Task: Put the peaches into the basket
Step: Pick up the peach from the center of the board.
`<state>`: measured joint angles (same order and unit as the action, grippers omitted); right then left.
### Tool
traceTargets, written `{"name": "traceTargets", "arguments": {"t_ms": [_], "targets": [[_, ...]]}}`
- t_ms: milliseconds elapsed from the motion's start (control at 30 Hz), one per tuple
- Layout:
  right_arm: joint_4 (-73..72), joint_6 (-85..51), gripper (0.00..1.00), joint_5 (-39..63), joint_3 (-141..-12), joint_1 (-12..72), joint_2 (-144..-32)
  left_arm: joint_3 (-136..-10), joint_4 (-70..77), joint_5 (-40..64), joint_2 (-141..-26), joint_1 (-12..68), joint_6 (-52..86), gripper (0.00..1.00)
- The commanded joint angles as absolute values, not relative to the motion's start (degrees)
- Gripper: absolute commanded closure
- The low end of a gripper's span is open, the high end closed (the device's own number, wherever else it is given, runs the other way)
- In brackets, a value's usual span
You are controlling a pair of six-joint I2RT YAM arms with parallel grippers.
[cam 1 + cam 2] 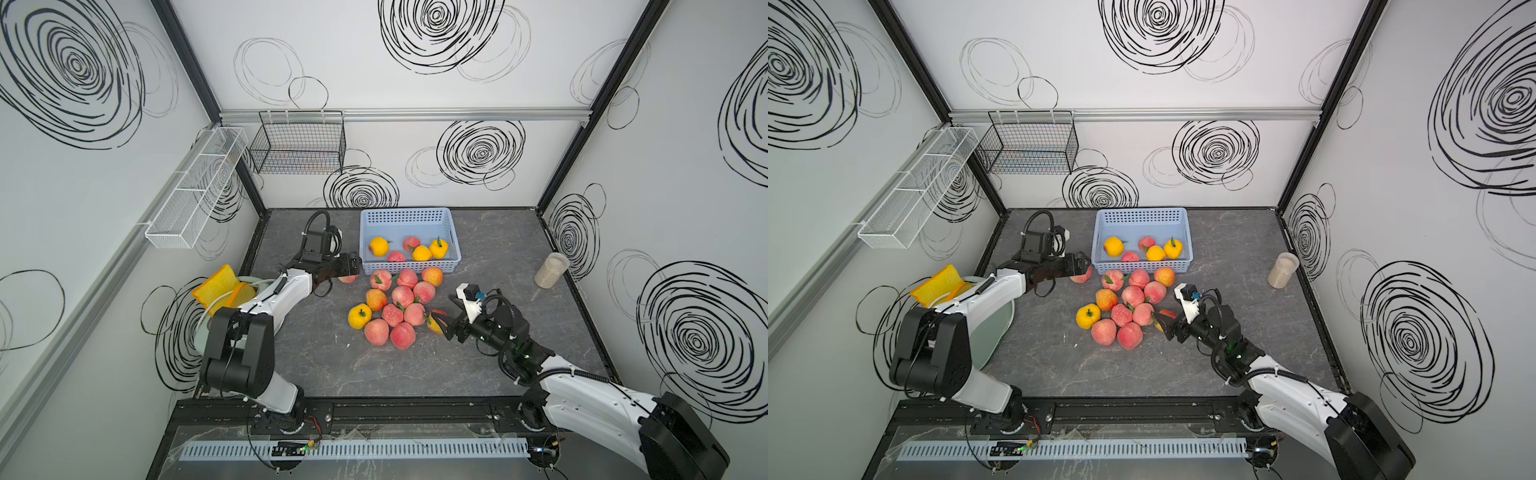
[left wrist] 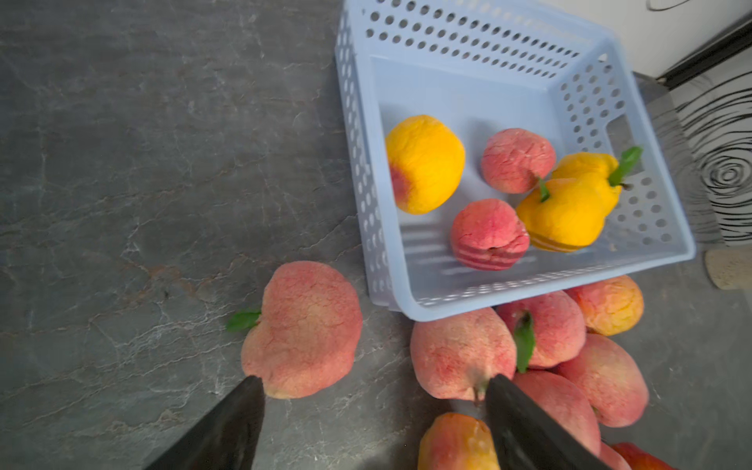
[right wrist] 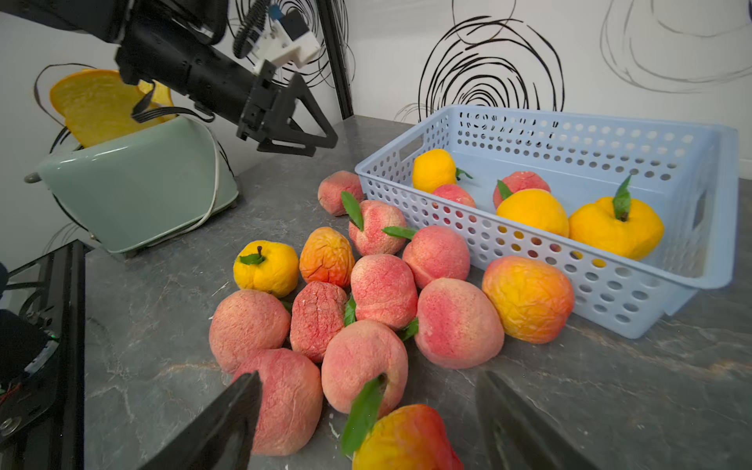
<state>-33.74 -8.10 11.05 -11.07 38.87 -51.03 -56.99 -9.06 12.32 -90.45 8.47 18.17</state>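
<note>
Left hand (image 2: 373,381) hovers beside basket (image 1: 403,217), whose length runs left-right.

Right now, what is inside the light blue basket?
Five peaches lie in the basket: three yellow-orange, two pink. Whatever is beneath them is covered.

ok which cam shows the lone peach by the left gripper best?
Left wrist: the lone peach lies close up and almost unblocked on the table, beside the basket corner. In both top views the left gripper covers most of it. The right wrist view shows it small and far, by the basket's corner.
</note>
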Motion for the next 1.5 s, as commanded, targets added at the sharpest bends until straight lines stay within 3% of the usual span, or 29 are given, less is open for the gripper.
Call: {"name": "traceTargets", "arguments": {"t_ms": [0, 133, 733, 1100, 1467], "targets": [[-40.4, -4.8, 0.15, 11.2, -9.8, 39.9, -49.8, -59.2, -6.7, 6.1, -92.4, 7.6, 21.5, 0.09], [-41.2, -3.9, 0.15, 10.7, -10.2, 41.4, -51.0, -58.1, -5.5, 2.0, -94.3, 7.6, 23.9, 0.09], [-39.7, 0.8, 0.15, 4.5, -13.0, 48.7, -56.2, -60.8, -4.5, 2.6, -103.1, 7.6, 28.2, 0.13], [-39.2, 1.8, 0.14, 2.4, -13.5, 50.1, -57.1, -60.3, -4.4, 1.6, -103.5, 7.2, 28.3, 0.34], [-38.9, 2.3, 0.14, 0.4, -13.8, 50.9, -57.5, -58.7, -5.3, 1.7, -99.3, 6.9, 27.7, 0.42]]}}
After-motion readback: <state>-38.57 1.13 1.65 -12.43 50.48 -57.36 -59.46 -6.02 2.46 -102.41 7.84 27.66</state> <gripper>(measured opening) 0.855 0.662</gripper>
